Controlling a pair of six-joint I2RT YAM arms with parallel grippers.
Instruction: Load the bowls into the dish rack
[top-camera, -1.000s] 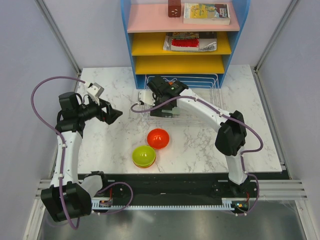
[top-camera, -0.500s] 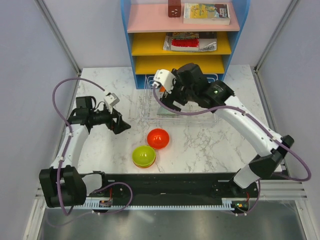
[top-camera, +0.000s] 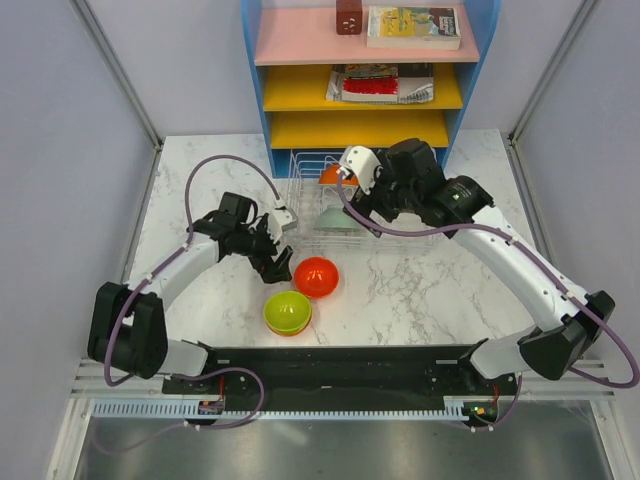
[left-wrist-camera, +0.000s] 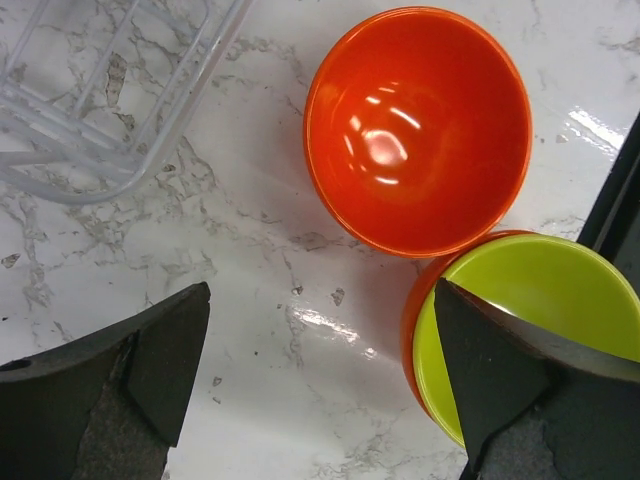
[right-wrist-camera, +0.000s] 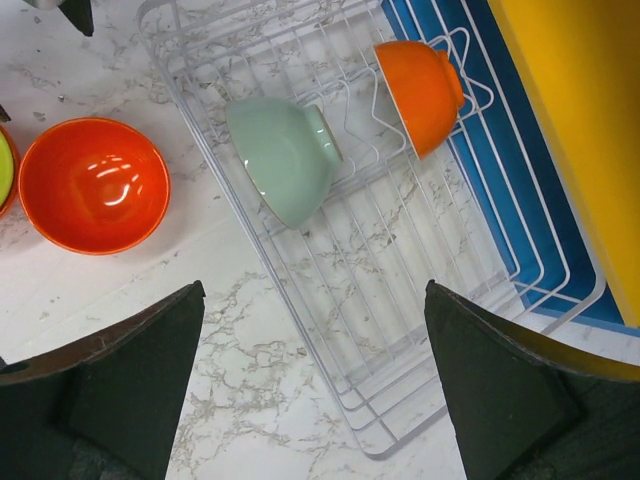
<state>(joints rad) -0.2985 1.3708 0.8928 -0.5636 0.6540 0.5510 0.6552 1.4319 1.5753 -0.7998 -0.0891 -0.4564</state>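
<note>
The left end effector (left-wrist-camera: 320, 400) hangs wide open and empty over the tabletop (left-wrist-camera: 250, 280). The red bowl (left-wrist-camera: 420, 130) sits just ahead of it, and the green bowl (left-wrist-camera: 530, 320) lies close by one finger. The right end effector (right-wrist-camera: 320, 385), also spread wide and empty, hovers above the rack (right-wrist-camera: 330, 290). Ahead of it, a mint bowl (right-wrist-camera: 285, 160) and an orange bowl (right-wrist-camera: 420, 90) stand on edge among the prongs.
</note>
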